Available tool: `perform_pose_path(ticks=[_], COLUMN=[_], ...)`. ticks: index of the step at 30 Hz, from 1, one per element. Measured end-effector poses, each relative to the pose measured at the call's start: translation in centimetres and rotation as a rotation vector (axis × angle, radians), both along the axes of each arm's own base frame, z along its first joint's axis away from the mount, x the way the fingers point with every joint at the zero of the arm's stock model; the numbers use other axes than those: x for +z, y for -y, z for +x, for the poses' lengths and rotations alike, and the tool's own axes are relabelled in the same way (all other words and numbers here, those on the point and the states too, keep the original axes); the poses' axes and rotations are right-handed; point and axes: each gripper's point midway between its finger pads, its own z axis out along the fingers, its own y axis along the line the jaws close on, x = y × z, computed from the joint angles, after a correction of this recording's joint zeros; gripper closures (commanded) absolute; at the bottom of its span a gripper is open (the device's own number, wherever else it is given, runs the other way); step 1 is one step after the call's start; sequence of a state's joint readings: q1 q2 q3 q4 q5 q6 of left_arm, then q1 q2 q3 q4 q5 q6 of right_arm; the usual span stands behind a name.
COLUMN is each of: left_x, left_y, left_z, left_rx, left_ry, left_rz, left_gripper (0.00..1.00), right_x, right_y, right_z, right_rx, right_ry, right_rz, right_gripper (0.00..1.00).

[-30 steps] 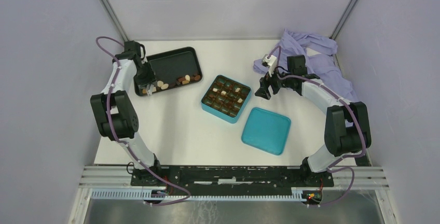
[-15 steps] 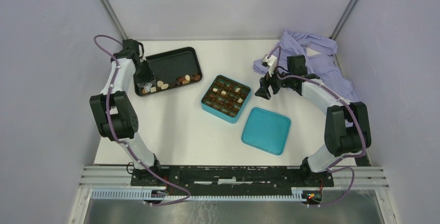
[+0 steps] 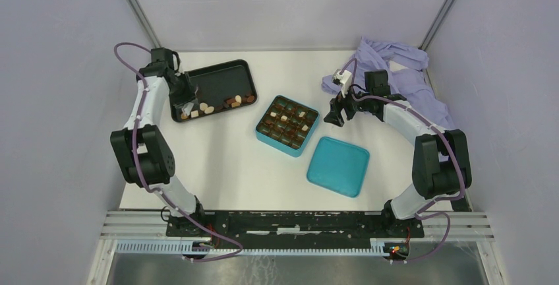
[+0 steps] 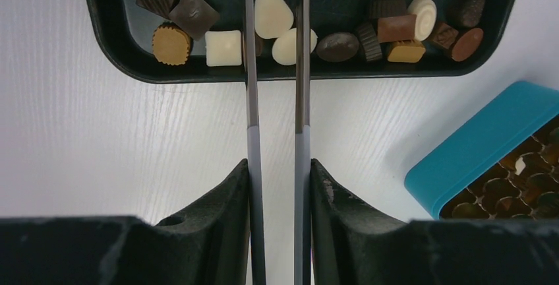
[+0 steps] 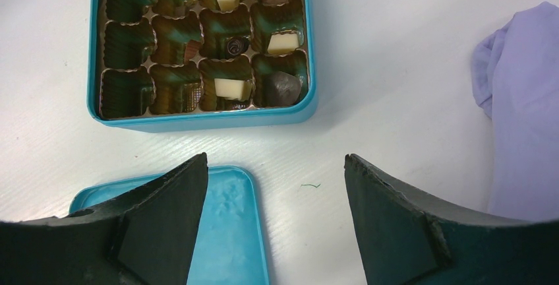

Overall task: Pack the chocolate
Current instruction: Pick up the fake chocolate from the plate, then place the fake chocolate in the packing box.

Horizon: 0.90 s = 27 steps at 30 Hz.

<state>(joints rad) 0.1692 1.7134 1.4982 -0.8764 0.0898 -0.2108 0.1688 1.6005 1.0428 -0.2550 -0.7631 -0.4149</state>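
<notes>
Cream, tan and brown chocolate (image 4: 223, 47) flanks left hand (image 3: 187, 108), grip unclear; right hand (image 5: 277, 166) apart.

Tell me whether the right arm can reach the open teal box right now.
Probably yes. The right gripper hangs open beside the teal box with only bare table between them; the lid lies off the box, out of the way.

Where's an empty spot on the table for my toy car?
Biggest bare patch: the white table on the near side of the black tray and teal box, left of the teal lid. Another strip lies behind the box, between tray and purple cloth. Crowded: the box's right side, where the right gripper hangs near lid and cloth.
</notes>
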Motion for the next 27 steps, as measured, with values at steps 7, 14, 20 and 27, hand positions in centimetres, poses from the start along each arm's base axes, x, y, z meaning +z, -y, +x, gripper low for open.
perform_pose_path(ticks=[7, 14, 20, 27], left_x=[2.2, 5.5, 7.0, 8.8], left_y=[2.8, 6.9, 11.3, 18.0], left_z=[-0.5, -2.7, -5.7, -9.7], left_rx=[-0.078, -0.208, -0.338, -0.547], left_ry=[0.096, 0.246, 0.314, 0.332], left_rz=[-0.124, -0.286, -0.416, -0.512], left_gripper=[0.98, 0.98, 0.98, 0.98], right_x=[0.0, 0.1, 0.1, 0.3], right_y=[0.0, 0.0, -0.1, -0.2], right_z=[0.0, 0.1, 0.1, 0.1], right_rx=[0.000, -0.002, -0.002, -0.009], right_ry=[0.000, 0.004, -0.001, -0.006], right_rz=[0.000, 0.004, 0.009, 0.018], right_gripper=[0.19, 0.19, 0.19, 0.19])
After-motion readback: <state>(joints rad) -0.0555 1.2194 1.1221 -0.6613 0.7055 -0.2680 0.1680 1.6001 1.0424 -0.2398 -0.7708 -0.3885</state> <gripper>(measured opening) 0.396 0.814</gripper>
